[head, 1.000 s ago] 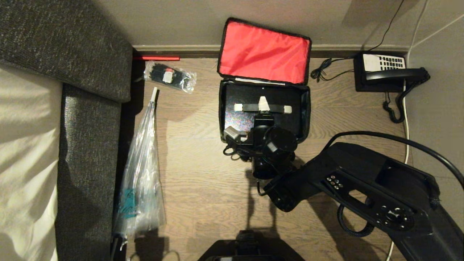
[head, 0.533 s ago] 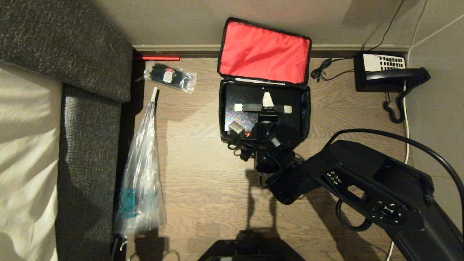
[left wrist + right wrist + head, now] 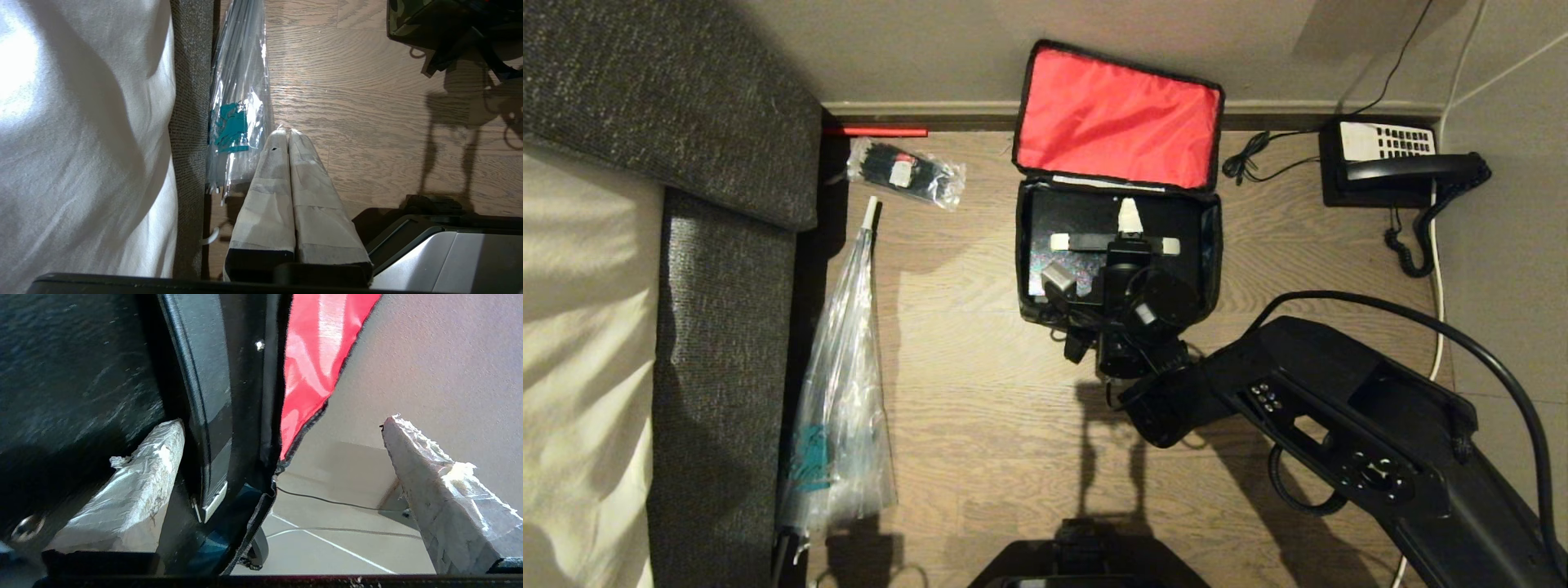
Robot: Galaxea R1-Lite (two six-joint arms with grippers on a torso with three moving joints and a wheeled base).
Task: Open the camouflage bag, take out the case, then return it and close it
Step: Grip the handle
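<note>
Camo bag (image 3: 1214,245) lid up w/ red lining, black case (image 3: 1072,219) inside, right gripper (image 3: 282,465) spread over it, left gripper (image 3: 289,141) pressed together.

Wood-grain floor (image 3: 980,457) with a matt sheen; the camouflage bag (image 3: 1213,245) shows a red inner lid (image 3: 1119,118) of creased, slightly shiny cloth — the case (image 3: 1078,216) smooth, glossy black. A crinkled clear plastic sleeve (image 3: 841,392) lies beside coarse grey woven upholstery (image 3: 719,327).

1. Right arm (image 3: 1339,425) reaches in from the lower right, wrist bent forward.
2. Right gripper (image 3: 1121,233) jaws spread wide, taped fingers (image 3: 135,490) well apart.
3. Left gripper (image 3: 289,136) high by the base, fingers pressed together.
</note>
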